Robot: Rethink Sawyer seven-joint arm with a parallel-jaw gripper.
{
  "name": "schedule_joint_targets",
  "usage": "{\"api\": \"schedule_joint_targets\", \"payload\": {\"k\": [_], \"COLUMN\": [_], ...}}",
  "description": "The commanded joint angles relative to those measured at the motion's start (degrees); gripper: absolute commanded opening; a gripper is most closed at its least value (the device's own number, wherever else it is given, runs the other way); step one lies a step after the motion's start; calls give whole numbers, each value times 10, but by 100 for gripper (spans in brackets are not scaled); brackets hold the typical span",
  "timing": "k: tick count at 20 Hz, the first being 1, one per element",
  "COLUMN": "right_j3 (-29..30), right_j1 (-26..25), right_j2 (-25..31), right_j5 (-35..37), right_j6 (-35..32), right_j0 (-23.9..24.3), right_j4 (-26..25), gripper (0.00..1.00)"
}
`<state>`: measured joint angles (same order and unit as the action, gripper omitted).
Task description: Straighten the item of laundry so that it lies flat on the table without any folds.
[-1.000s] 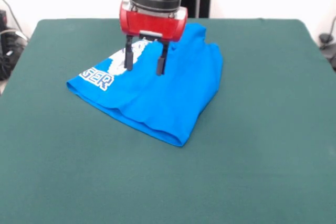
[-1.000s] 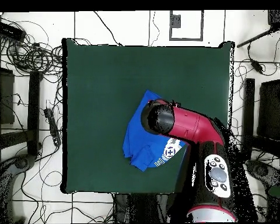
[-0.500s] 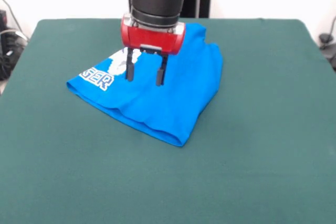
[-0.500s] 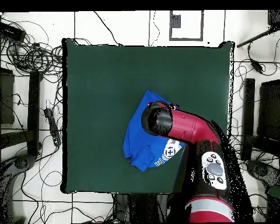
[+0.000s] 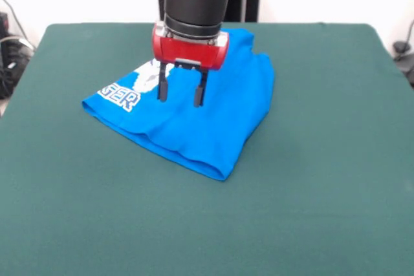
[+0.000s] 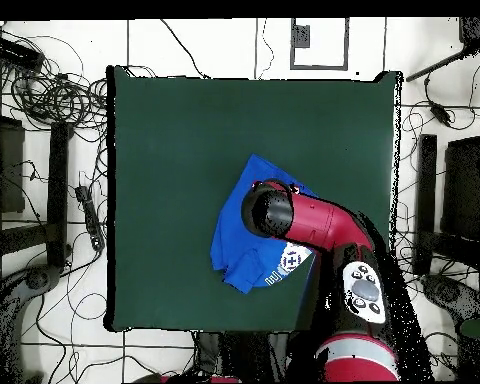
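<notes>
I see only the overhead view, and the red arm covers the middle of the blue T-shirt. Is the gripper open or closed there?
Observer: From the front view, the gripper is open; its two dark fingers stand apart, pointing down over the bright blue T-shirt.
Operator: Does the shirt lie flat?
Observer: No. It is folded over itself, so only part of the white print shows beside the plain blue layer.
Operator: Is cloth between the fingers?
Observer: None shows between them; whether the tips touch the shirt, I cannot tell.
</notes>
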<state>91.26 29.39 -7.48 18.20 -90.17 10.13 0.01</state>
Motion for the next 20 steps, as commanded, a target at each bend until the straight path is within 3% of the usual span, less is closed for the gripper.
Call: {"api": "schedule_joint_targets", "payload": {"k": [1, 20], "right_j3": [41, 34], "right_j1": [-21, -68], "right_j2": [30, 39], "right_j5": [-7, -54], "right_j6": [-111, -114], "right_j0": [9, 34], "right_j4": [13, 7], "gripper": [100, 100]}}
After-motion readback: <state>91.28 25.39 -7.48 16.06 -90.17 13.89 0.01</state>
